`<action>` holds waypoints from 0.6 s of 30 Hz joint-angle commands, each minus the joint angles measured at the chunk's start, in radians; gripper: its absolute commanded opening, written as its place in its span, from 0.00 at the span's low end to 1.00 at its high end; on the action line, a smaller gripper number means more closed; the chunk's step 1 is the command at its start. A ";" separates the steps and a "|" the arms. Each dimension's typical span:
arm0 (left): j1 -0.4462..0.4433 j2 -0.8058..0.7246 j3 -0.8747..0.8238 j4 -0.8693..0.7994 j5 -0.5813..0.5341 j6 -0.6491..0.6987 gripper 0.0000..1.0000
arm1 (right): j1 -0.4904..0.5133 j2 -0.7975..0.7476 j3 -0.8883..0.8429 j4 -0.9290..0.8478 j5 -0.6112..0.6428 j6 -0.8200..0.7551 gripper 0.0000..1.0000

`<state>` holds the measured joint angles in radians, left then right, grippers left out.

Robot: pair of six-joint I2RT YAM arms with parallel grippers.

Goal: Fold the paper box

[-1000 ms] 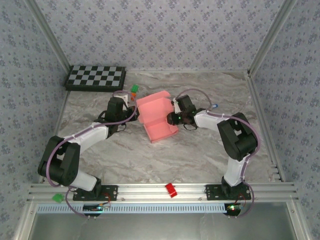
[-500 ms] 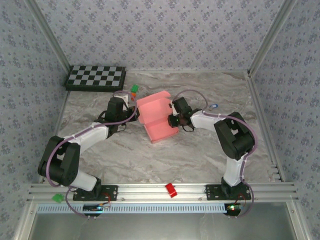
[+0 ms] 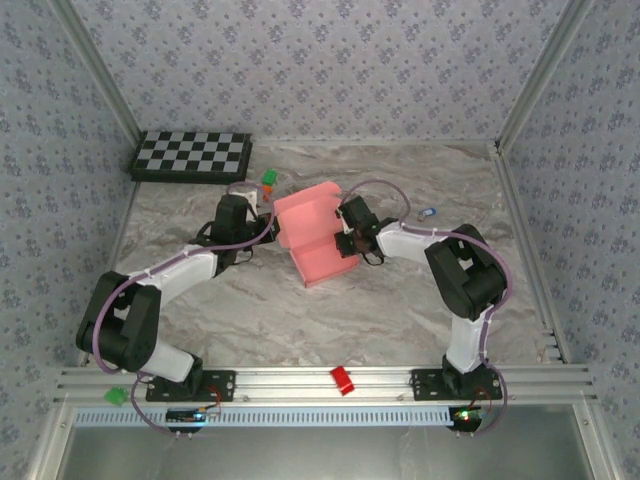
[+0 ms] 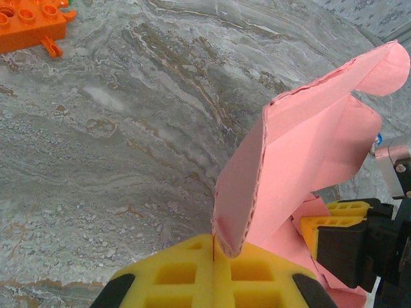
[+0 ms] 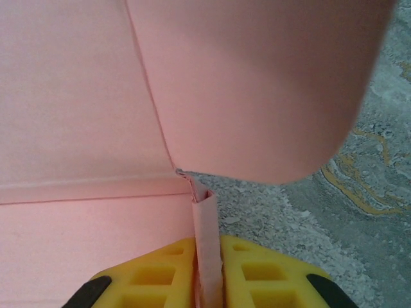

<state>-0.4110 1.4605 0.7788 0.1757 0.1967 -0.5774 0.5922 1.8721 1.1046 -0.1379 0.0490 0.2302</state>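
Observation:
The pink paper box (image 3: 315,235) lies half-folded mid-table, its far wall raised. My left gripper (image 3: 270,222) sits at its left edge. In the left wrist view the yellow pads (image 4: 186,273) press together, and the lower corner of a raised pink flap (image 4: 302,147) meets the seam at my left gripper (image 4: 213,247) tips. My right gripper (image 3: 340,238) is at the box's right side. It is shut on a narrow upright pink strip (image 5: 207,218) that runs between the pads of my right gripper (image 5: 207,247). The box's panels (image 5: 77,96) spread above it.
A checkerboard (image 3: 192,155) lies at the back left. Green and orange bricks (image 3: 268,180) sit just behind the box, and the orange brick (image 4: 29,22) lies on the marble. A red block (image 3: 342,380) rests on the front rail. A small blue item (image 3: 428,213) lies at the right.
My right gripper has stayed at the box's right side and narrowed onto the pink strip. The left arm and the box have stayed put.

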 commanded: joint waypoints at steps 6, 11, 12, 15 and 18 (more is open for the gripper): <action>-0.002 0.006 0.034 -0.010 0.013 0.010 0.00 | 0.020 0.033 0.029 -0.081 0.109 -0.006 0.14; -0.003 0.007 0.036 -0.010 0.014 0.011 0.00 | 0.029 0.042 0.036 -0.099 0.143 -0.001 0.12; -0.001 0.007 0.037 -0.011 0.015 0.012 0.00 | 0.030 0.045 0.038 -0.104 0.150 -0.002 0.12; -0.002 0.009 0.038 -0.010 0.016 0.012 0.00 | 0.036 0.052 0.044 -0.121 0.172 -0.001 0.11; -0.002 0.011 0.038 -0.010 0.017 0.013 0.00 | 0.044 0.061 0.048 -0.134 0.184 -0.010 0.10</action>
<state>-0.4126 1.4624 0.7788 0.1757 0.2016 -0.5770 0.6350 1.8938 1.1400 -0.1947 0.1619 0.2268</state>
